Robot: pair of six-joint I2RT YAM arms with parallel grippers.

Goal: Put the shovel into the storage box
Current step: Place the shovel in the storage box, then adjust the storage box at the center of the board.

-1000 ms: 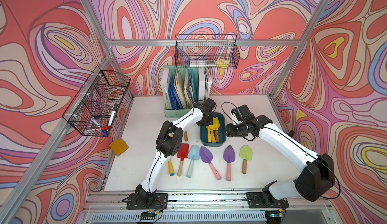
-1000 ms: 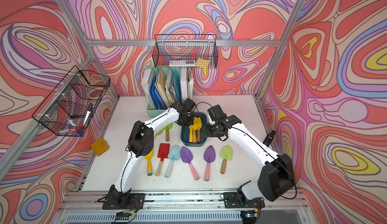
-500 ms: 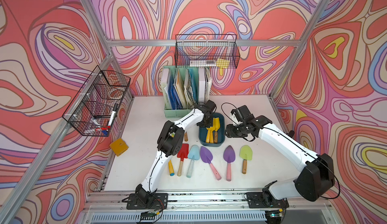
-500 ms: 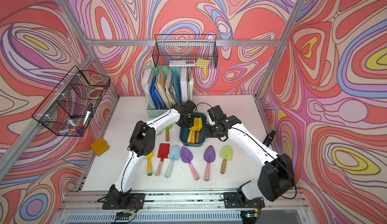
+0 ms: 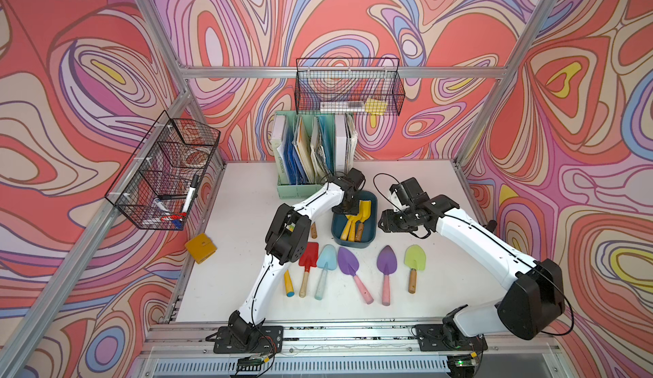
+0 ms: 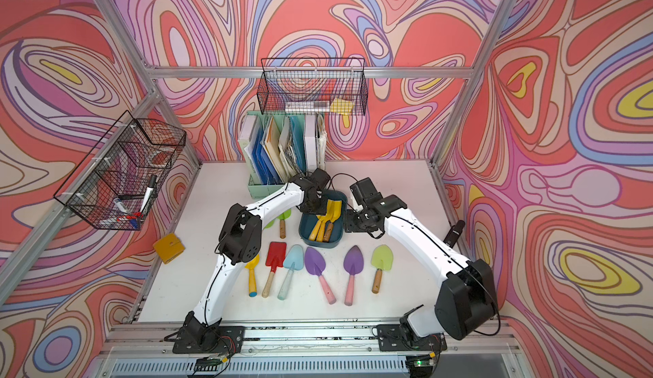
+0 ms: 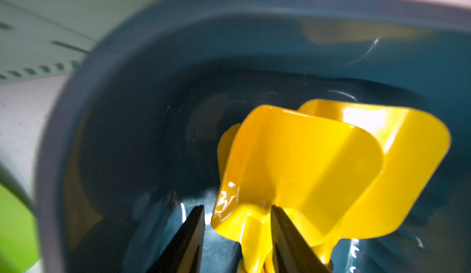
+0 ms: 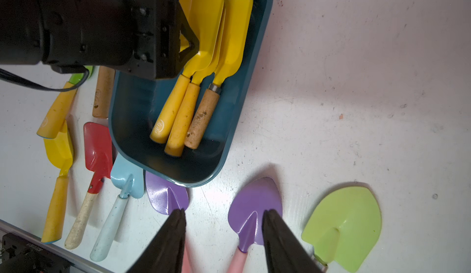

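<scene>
The left end effector hangs low inside the storage box, its jaws spread to either side of the neck of a yellow shovel. One jaw shows a clear gap to the neck and the other sits close against it, so the tool looks to be resting on its own weight rather than pinched. That shovel lies in the box with its blade toward 12 o'clock, nested on the blades of two other yellow-bladed shovels, one of them with a wooden handle. The three handles lie side by side, slanting toward 7 o'clock. Stacking the blades and lining up the handles is likely what lets a shallow tub take several tools. The box stands near the middle of the white surface. The right end effector hovers just beside it at 3 o'clock, jaws apart and empty, probably kept out of the other arm's way and ready for a pick. At 6 o'clock of the box a row waits with handles toward the robot: a red shovel, a light blue shovel, two purple shovels and a lime green shovel. Spaced apart as they are, each can be gripped on its own.
</scene>
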